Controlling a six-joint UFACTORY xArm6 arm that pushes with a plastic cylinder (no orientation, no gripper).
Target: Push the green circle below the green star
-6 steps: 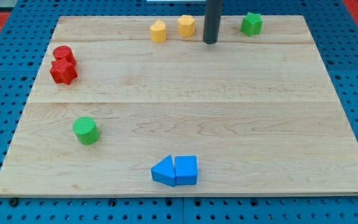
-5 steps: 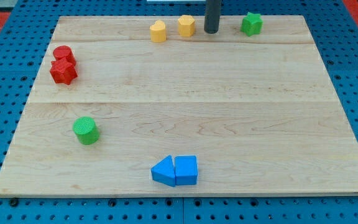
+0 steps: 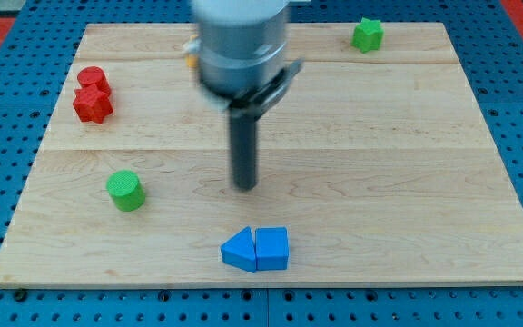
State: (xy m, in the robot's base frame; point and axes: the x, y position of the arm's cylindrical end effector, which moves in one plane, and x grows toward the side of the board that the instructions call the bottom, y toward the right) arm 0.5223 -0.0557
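The green circle (image 3: 125, 191) sits near the board's left side, low in the view. The green star (image 3: 367, 34) sits at the view's top right. My tip (image 3: 244, 186) rests near the middle of the board, to the right of the green circle and well apart from it. It is above the blue blocks. The arm's grey body (image 3: 241, 50) hangs over the top middle of the board and looks blurred.
A red circle (image 3: 92, 80) and a red star-like block (image 3: 92, 105) touch at the left edge. Two blue blocks (image 3: 256, 249) sit side by side near the bottom edge. The yellow blocks are mostly hidden behind the arm; a yellow sliver (image 3: 190, 61) shows.
My tip has swept from the top of the board, between the yellow blocks and the green star, down to the middle. The arm now covers the yellow blocks. The yellow blocks have moved left; no other block has moved.
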